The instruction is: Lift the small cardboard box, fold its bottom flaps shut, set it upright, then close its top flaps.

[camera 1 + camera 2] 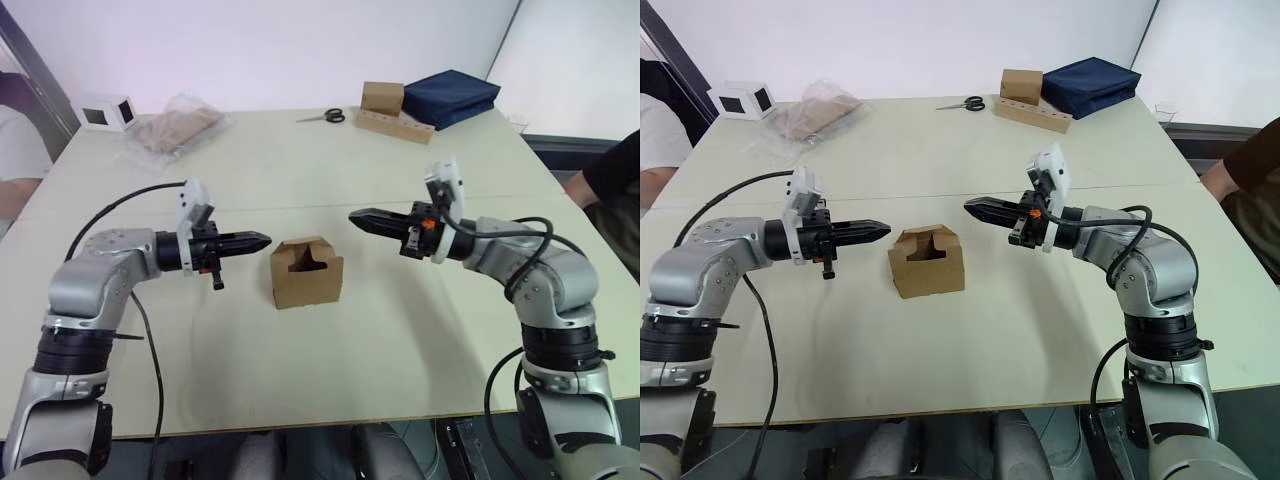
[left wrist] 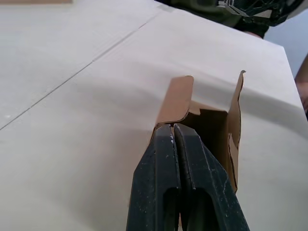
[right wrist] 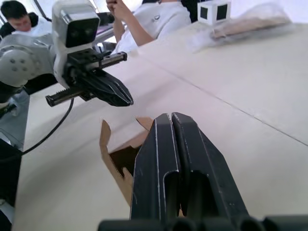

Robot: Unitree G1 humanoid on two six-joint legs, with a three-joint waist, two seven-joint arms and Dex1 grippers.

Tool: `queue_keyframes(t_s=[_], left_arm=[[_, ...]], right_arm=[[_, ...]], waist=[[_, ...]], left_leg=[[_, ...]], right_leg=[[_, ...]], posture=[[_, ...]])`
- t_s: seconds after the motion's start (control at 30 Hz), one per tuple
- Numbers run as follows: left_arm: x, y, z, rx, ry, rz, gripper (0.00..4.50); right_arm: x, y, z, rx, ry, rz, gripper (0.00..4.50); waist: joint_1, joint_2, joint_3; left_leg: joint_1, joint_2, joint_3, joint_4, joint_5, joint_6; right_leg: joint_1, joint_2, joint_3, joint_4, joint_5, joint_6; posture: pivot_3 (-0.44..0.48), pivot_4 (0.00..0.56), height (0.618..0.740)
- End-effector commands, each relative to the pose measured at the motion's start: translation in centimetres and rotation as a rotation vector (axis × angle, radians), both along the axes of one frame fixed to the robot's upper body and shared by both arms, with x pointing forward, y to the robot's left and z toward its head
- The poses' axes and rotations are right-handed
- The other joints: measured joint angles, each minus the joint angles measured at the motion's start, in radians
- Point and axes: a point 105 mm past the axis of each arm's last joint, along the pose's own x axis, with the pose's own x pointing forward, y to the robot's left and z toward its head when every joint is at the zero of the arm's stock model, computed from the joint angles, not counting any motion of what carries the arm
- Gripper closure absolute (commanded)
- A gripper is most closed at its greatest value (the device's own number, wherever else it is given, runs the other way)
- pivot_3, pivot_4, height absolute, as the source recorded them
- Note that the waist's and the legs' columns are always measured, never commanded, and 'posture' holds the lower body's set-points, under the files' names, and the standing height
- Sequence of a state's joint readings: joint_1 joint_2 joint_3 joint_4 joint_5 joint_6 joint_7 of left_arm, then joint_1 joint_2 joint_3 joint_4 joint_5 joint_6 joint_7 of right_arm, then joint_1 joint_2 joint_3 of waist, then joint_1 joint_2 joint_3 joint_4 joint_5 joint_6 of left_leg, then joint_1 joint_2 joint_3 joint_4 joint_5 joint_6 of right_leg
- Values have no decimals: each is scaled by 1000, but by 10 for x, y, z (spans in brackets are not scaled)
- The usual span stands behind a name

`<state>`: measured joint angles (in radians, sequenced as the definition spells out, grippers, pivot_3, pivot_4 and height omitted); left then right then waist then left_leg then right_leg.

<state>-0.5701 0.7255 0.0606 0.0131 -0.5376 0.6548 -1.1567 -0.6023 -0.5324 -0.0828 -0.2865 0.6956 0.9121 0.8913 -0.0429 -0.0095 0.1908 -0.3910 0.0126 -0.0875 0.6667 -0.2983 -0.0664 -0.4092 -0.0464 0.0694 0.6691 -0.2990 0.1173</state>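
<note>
Table (image 1: 330, 180): wide, pale cream work surface with a seam across it; bears everything below.

Left gripper (image 1: 262, 239): 2 black fingers pressed together, grasping nothing, level with and just beside the box's left side, not touching.

Right gripper (image 1: 356, 216): 2 black fingers likewise pressed together, empty, near the box's right side and slightly above it.

Small cardboard box (image 1: 306, 272): plain brown corrugated cube, resting on the table between the 2 grippers, top flaps standing partly open, interior visible. Already set upright; bottom flaps unseen.

Far clutter: dark blue fabric pouch (image 1: 452, 96); crumpled clear plastic bag (image 1: 176, 125); brown block on a long cardboard strip (image 1: 392, 110); white cube with dark window (image 1: 105, 112); scissors (image 1: 325, 117). All well apart from the box.

Risks, judged:
1. Closed fingertips pressing from 2 sides may dent thin corrugated walls or slip off.
2. Uneven push, the right tip being higher, may tip or slide the light box.
3. A fingertip may snag a raised flap and bend it inward.
</note>
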Motion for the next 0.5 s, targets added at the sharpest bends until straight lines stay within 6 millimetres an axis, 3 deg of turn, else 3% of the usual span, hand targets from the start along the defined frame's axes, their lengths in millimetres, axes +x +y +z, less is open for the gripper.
queue_keyframes(t_s=[0.03,0.27,0.4,0.5], left_arm=[[19,17,16,30,-56,48,4423],[55,5,9,22,-46,46,4423],[72,-19,-14,36,-15,16,4423],[80,-34,-26,26,-4,9,4423]], right_arm=[[-34,22,-3,-43,-32,153,4500],[-36,40,-31,-98,-1,173,4500],[-26,45,-48,-152,-9,134,4500],[-21,46,-51,-153,-14,117,4500]], waist=[[1,0,0],[3,0,0],[-2,-1,0],[-2,-1,0]], left_leg=[[0,0,0,0,0,0],[0,-1,0,1,0,0],[-1,-1,0,0,0,0],[-1,-1,0,0,0,0]], right_leg=[[0,0,0,0,0,0],[1,0,-1,-1,0,0],[0,0,-1,-2,0,0],[0,0,-1,-1,0,0]], posture=[[0,150,740],[0,150,740],[0,150,740],[0,150,740]])
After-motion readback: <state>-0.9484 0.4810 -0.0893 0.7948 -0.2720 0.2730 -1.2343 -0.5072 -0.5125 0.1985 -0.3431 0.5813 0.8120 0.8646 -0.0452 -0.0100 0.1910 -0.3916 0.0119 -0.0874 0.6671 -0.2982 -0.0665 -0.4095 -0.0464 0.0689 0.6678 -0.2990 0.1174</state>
